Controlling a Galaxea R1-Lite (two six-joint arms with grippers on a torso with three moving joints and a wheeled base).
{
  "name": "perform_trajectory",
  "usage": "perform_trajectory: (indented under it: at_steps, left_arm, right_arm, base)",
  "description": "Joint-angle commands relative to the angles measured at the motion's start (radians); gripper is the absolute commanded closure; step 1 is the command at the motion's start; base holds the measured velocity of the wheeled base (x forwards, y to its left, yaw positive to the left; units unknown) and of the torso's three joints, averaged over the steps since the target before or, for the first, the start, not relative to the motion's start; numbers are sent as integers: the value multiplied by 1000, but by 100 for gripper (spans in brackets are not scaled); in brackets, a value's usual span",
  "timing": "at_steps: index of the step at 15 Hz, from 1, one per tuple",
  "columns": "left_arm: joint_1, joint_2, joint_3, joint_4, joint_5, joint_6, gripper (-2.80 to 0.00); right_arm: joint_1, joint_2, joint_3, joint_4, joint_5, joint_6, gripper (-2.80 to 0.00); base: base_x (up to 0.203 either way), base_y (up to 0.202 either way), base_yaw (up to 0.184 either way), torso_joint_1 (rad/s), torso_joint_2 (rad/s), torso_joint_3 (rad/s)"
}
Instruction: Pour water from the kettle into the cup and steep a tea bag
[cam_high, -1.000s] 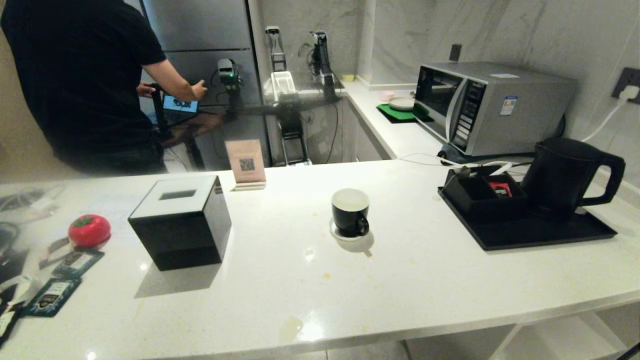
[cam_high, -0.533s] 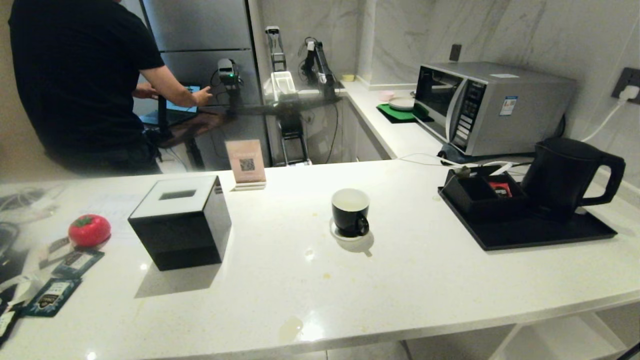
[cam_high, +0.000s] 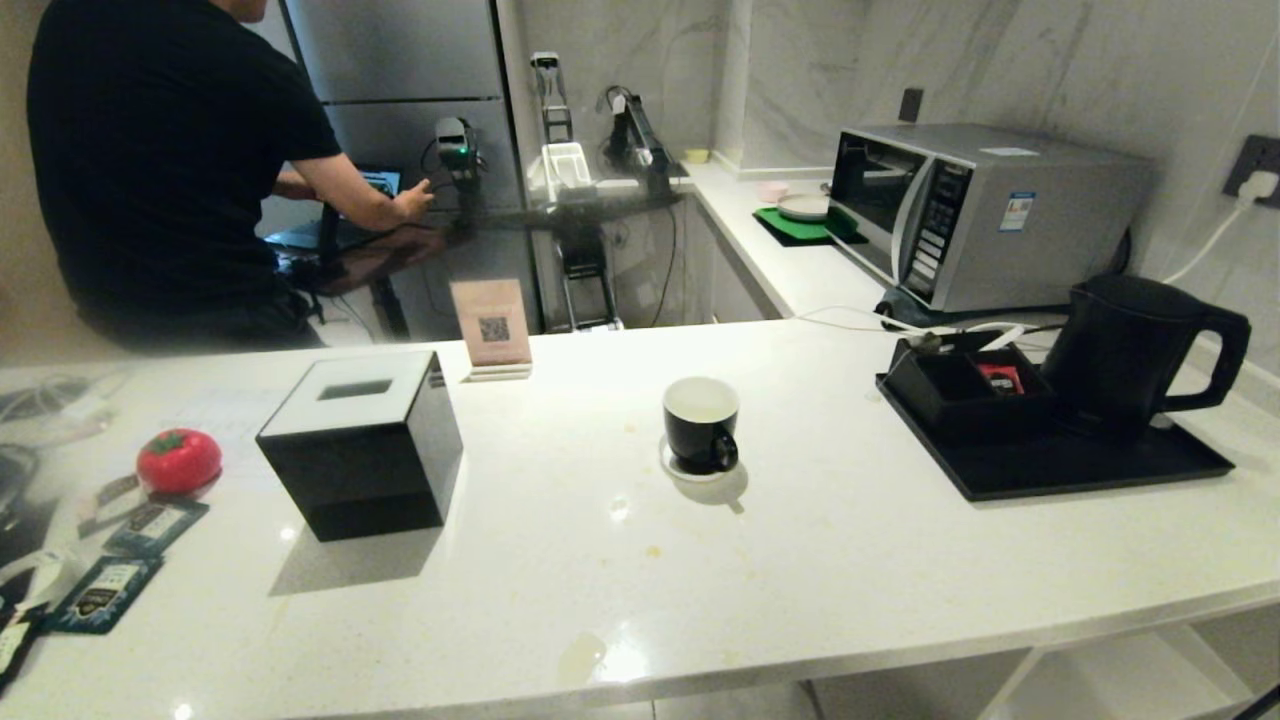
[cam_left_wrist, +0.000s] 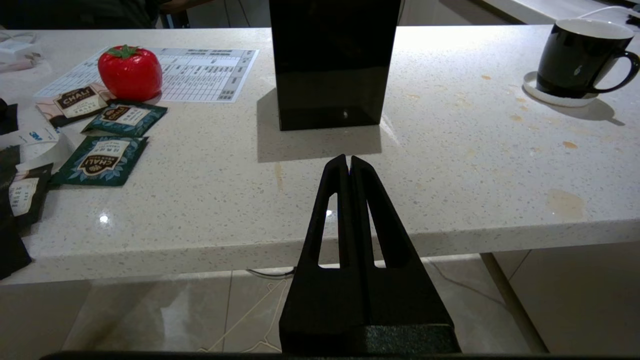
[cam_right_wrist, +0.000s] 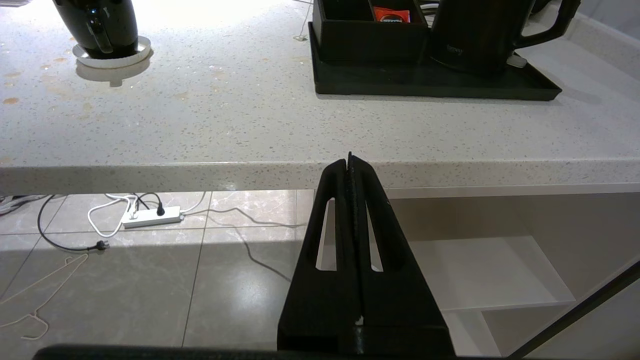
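Hanging at the counter's (cam_high: 800, 560) near edge, both grippers are sitting empty with fingers pressed together — left gripper (cam_left_wrist: 349, 161) facing the black box (cam_left_wrist: 332, 60), right gripper (cam_right_wrist: 349, 159) facing the tray (cam_right_wrist: 530, 89). Neither is showing in the head view. Packets (cam_high: 100, 592) are lying at the left edge beside a red tomato (cam_high: 178, 460); the tea bag itself cannot be made out. Farther in, the box is standing left of centre, and the cup (cam_high: 700, 424) is sitting mid-counter on a white coaster (cam_high: 680, 470), handle toward the robot. The kettle (cam_high: 1130, 355) is standing upright on the tray at right, handle pointing right, just beside a small holder (cam_high: 960, 392). Behind — a microwave (cam_high: 985, 210), and a person (cam_high: 160, 160) in black reaching toward a laptop (cam_high: 380, 183).
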Motion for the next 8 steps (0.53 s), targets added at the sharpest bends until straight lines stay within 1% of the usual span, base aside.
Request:
perform_trajectory:
  at_steps: [1,8]
  left_arm:
    - [0,1,0,0,0,0,0]
    - [0,1,0,0,0,0,0]
  right_arm:
    - [0,3,0,0,-1,1,0]
    - [-1,6,0,-3,2,-10,0]
  base:
    - [0,0,0,0,0,0]
    - [0,0,0,0,0,0]
